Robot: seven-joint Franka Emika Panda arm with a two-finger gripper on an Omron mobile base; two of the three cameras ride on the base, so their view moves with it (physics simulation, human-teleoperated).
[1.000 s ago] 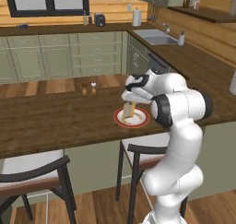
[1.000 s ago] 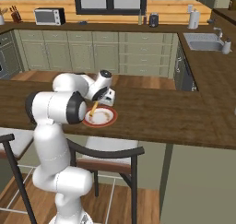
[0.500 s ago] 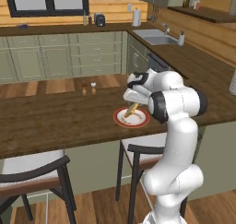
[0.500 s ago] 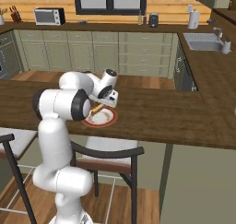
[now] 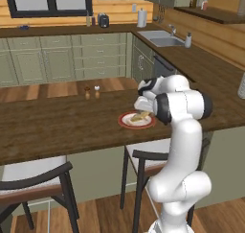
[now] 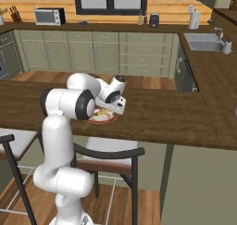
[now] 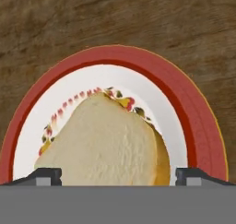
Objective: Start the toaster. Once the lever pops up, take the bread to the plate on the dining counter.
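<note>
The bread (image 7: 103,140) lies on the plate (image 7: 193,112), a light-tan slice with a darker crust along its right edge, covering much of the white centre and leaving the red-orange rim bare all round. Along the slice's upper edge the plate shows a small speckled red and dark pattern. In the base views the bread (image 5: 139,116) sits as a pale wedge on the plate (image 5: 125,122), which rests on the dark wood-grain bench (image 5: 57,126) near its front edge.

The gripper (image 7: 118,174) hangs directly over the plate, looking down on the slice. Its two dark fingers (image 7: 46,176) stand wide apart, one at each side of the bread, and nothing is held between them; whether the tips touch the slice or the plate cannot be told. From the left base view the gripper (image 5: 142,111) sits just above the plate's right side, and from the right base view (image 6: 109,109) it partly covers the plate (image 6: 95,121).

Farther back on the bench stand two small shakers (image 5: 92,92), well apart from the plate. Black-framed stools (image 5: 143,162) stand under the bench's near edge. On the far worktop stands the toaster (image 5: 103,20), beside a window.
</note>
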